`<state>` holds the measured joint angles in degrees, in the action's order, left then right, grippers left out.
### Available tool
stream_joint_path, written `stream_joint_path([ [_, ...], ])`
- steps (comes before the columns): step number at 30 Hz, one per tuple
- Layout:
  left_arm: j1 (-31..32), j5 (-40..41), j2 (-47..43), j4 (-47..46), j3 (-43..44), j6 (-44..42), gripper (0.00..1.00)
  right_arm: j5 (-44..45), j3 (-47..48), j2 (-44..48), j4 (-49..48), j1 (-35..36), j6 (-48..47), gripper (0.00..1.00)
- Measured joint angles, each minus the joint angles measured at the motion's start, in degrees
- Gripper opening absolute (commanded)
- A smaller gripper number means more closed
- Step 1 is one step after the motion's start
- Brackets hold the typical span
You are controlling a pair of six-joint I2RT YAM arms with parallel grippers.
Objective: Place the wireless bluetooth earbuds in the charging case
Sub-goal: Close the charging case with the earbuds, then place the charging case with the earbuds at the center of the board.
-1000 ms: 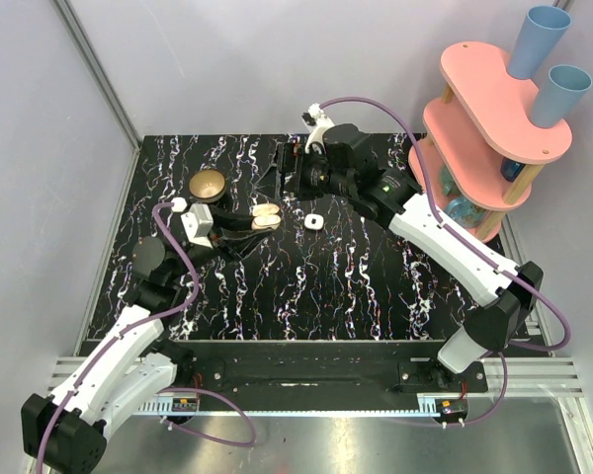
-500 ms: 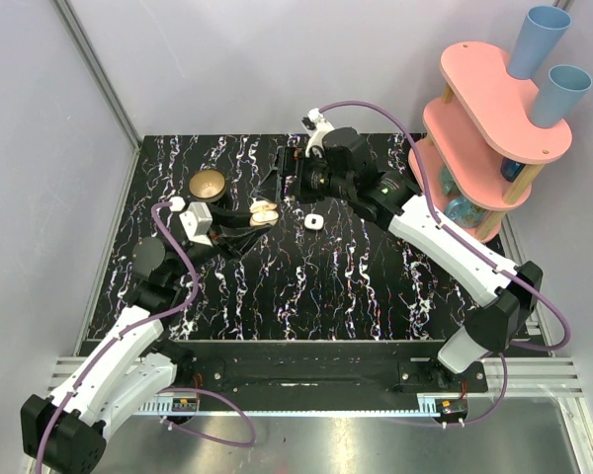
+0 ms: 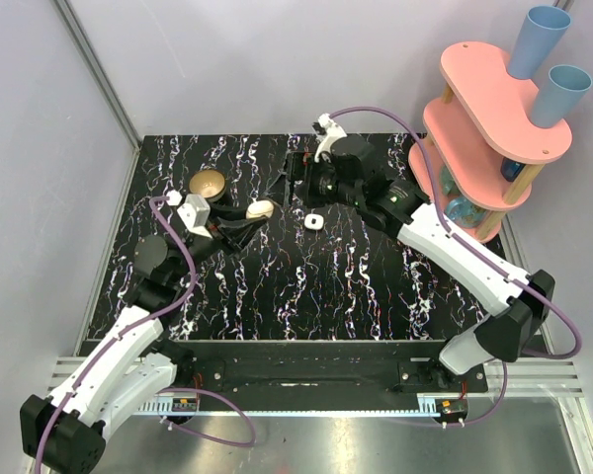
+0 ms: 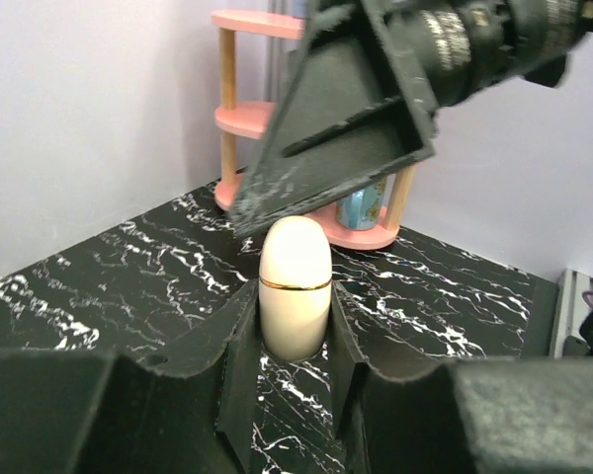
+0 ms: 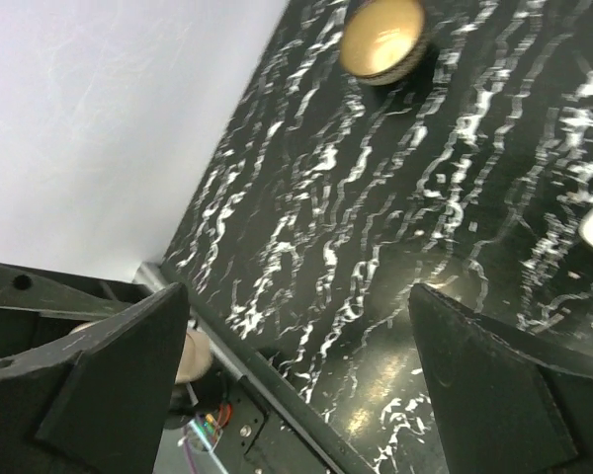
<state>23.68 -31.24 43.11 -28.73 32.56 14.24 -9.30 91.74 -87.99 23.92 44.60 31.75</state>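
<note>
My left hand (image 4: 293, 341) is gripping the charging case (image 4: 295, 281), my right hand (image 5: 296, 365) hanging open; no earbud is seen lying uninserted.

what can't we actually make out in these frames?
- Inside of the charging case: in the left wrist view the lid looks shut while the left gripper clamps it, so any earbuds inside are hidden.
- The small white item: too small in the top view to identify. In the right wrist view it is blurred and cut off by the right edge.
</note>
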Motion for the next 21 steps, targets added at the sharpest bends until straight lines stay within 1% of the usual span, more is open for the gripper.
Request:
stream_joint_path([
  [2, -0.02, 2.01, 0.09, 1.11, 0.26, 0.59, 0.0, 4.59, -1.97, 1.73, -0.02, 0.02, 0.5, 1.0],
  [4, -0.04, 4.92, 0.39, 4.61, 1.62, 1.53, 0.0, 10.23, -4.22, 3.96, 0.0, 0.04, 1.18, 1.0],
  [8, -0.07, 7.93, 2.23, 9.44, 3.85, 3.87, 0.0, 20.87, -8.63, 9.44, -0.04, 0.02, 1.62, 1.0],
  [10, -0.07, 8.81, 3.45, 10.69, 4.04, 5.51, 0.0, 24.24, -10.14, 11.87, -0.15, -0.04, 1.6, 1.0],
  [14, -0.07, 9.22, 8.07, 12.79, 4.04, 10.23, 0.0, 28.26, -12.39, 15.43, -0.37, -0.48, 1.57, 1.0],
  [17, -0.07, 9.01, 12.41, 13.2, 4.04, 13.73, 0.0, 28.89, -13.81, 16.26, -0.5, -1.01, 1.57, 1.0],
  [21, -0.07, 7.67, 19.28, 11.28, 3.63, 19.08, 0.0, 28.61, -15.34, 16.11, -0.46, -1.68, 1.66, 1.0],
])
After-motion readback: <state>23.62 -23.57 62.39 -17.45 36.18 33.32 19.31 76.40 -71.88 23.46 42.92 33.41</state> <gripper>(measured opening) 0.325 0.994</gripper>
